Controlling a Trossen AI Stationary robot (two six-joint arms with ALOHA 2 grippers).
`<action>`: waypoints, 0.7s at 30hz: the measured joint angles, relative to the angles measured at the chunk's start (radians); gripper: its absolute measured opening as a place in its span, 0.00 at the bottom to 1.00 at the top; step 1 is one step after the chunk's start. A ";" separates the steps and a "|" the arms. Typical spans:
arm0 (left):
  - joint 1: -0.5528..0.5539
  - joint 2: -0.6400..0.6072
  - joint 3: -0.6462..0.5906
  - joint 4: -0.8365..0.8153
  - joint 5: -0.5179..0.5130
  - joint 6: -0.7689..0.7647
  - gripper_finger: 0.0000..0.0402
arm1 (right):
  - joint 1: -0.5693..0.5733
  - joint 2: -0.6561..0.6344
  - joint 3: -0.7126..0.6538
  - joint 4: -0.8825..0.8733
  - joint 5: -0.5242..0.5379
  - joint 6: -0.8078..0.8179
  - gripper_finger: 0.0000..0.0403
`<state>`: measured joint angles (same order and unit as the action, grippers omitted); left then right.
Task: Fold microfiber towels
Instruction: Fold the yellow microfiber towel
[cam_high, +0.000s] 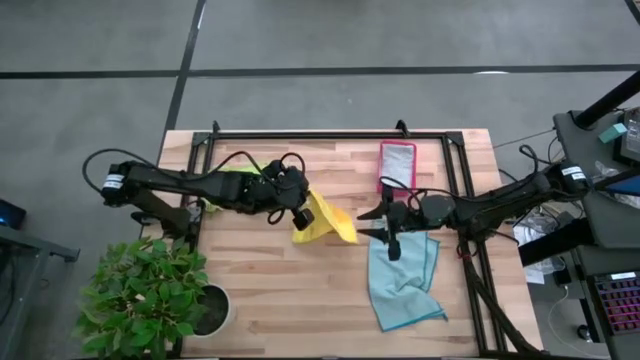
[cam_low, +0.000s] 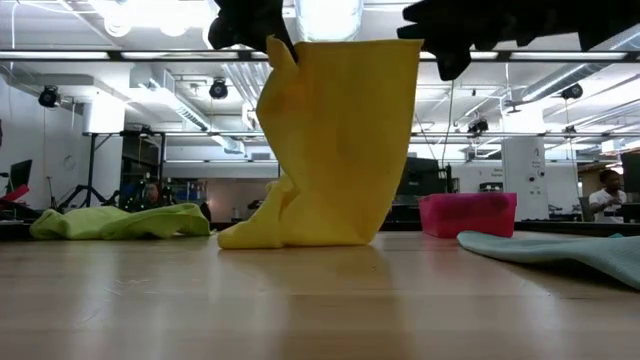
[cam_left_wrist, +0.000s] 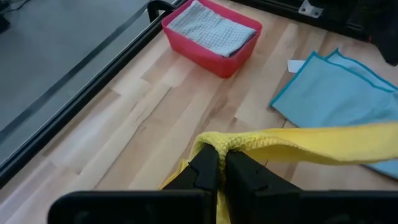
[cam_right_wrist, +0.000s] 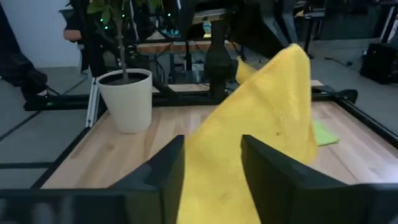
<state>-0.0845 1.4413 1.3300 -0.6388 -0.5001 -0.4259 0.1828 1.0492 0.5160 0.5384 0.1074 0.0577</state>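
Left gripper (cam_left_wrist: 221, 168), frame centre, pinches the soft yellow microfiber towel (cam_high: 322, 220) tightly; right gripper (cam_right_wrist: 211, 165) stands parted around it.

Yellow towel (cam_high: 322, 221) hangs lifted by one top corner, its lower edge crumpled on the desk. Light blue towel (cam_high: 403, 284) lies spread flat to its right. Lime green towel (cam_low: 118, 222) sits bunched at left. Grey towel (cam_left_wrist: 211, 28) rests folded.
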 joint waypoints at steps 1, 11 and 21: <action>0.000 0.000 0.000 0.001 -0.001 -0.007 0.00 | 0.004 0.000 0.010 -0.025 -0.002 0.009 0.41; 0.000 -0.001 -0.001 0.003 -0.010 -0.012 0.00 | 0.055 0.086 0.085 -0.114 -0.002 0.031 0.59; 0.006 -0.002 -0.001 0.007 -0.035 -0.013 0.00 | 0.082 0.438 0.160 0.025 0.032 -0.192 0.57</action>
<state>-0.0782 1.4393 1.3289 -0.6323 -0.5354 -0.4385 0.2644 1.4871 0.6765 0.5635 0.1395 -0.1339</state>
